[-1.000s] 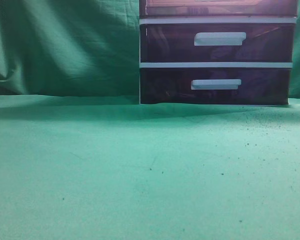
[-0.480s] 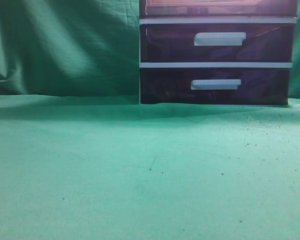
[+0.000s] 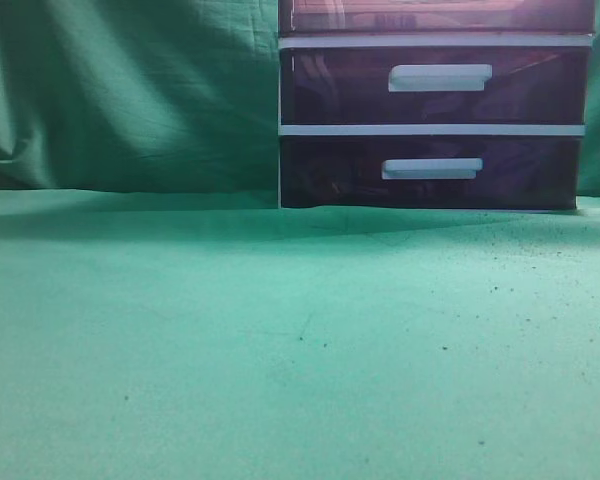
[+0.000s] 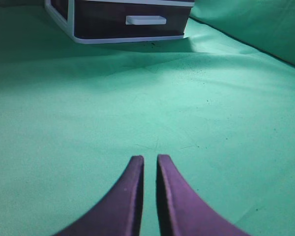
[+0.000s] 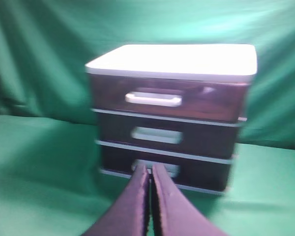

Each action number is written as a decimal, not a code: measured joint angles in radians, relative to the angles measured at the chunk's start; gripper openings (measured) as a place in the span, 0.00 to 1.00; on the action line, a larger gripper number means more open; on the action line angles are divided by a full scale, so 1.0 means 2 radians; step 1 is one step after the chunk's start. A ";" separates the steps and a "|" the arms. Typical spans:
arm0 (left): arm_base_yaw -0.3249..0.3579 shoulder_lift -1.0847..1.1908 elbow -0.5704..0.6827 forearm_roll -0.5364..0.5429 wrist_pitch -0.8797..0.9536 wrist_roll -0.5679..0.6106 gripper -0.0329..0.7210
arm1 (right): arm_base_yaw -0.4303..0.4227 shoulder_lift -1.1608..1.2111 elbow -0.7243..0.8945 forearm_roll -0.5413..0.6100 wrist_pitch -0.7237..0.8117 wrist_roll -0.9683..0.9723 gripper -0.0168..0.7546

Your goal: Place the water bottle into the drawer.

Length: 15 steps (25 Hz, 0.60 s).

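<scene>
The drawer (image 3: 440, 15) is the topmost one of the dark unit; only its lower reddish strip shows at the top edge of the exterior view. In the blurred right wrist view it (image 5: 167, 96) stands shut, with its white handle (image 5: 153, 99) under the unit's white top. My right gripper (image 5: 150, 167) is shut and empty, in the air in front of the unit and pointing at its lower drawers. My left gripper (image 4: 150, 158) is shut and empty, low over the green cloth and well short of the unit (image 4: 132, 19). No water bottle is in view. Neither gripper shows in the exterior view.
Two lower drawers (image 3: 430, 85) (image 3: 430, 170) with white handles are shut. Green cloth (image 3: 280, 340) covers the table and hangs as a backdrop (image 3: 130, 90) behind and left of the unit. The unit stands at the back right of the table.
Nothing has clearly moved in the exterior view. Only the light patches behind the top drawer's front shift slightly.
</scene>
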 joint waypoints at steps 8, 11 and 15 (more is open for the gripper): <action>0.000 0.000 0.000 0.000 0.000 0.000 0.14 | -0.123 -0.135 0.121 0.000 0.000 -0.057 0.02; 0.000 0.000 0.000 0.002 0.000 0.000 0.14 | -0.127 -0.172 0.163 0.003 0.000 -0.059 0.02; 0.000 0.000 0.000 0.003 0.000 0.000 0.14 | -0.134 -0.198 0.211 0.008 -0.001 -0.061 0.02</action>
